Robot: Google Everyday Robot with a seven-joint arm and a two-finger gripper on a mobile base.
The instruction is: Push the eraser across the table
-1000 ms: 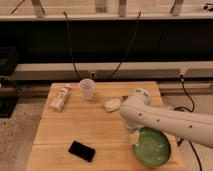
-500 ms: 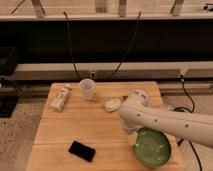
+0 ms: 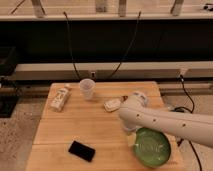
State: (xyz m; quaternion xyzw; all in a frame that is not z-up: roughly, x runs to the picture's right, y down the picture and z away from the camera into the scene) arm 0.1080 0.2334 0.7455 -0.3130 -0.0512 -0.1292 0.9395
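Barely anything has moved since a second ago: the arm has crept a shade leftward, no more. The gripper hangs low under the white arm, just beside the green bowl (open or closed, I cannot tell, and it holds nothing visible). Well apart, toward the front-left of the table, the eraser lies flat exactly where it lay earlier. I judge the push not yet begun; approach and contact remain.

Speckled floor, dark wall panel, pale ledge, black cables hanging down
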